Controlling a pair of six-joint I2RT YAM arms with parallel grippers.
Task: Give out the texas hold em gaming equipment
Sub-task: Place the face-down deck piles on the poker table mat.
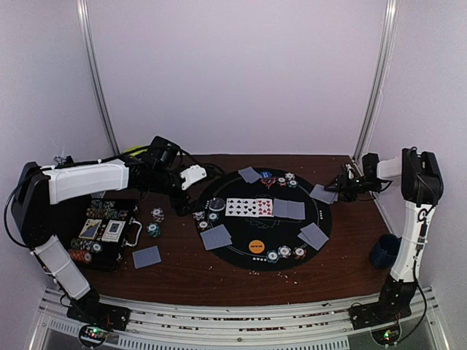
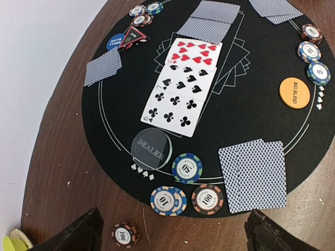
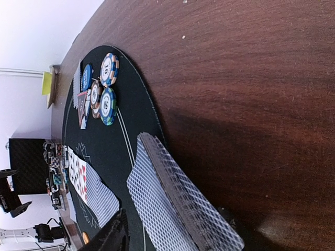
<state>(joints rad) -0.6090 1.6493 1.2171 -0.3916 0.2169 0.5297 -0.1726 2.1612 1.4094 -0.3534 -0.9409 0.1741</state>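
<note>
White walls (image 1: 233,65) are enclosing a dark brown wooden worktop (image 1: 190,273); two silver poles (image 1: 98,80) standing at back corners; light falling evenly.

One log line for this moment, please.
left gripper: open, hovering by mat left edge | right gripper: open around face-down cards, mat right edge

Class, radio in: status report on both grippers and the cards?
Left gripper open, empty. Right gripper open at card stack on mat edge. Nothing blocking.
</note>
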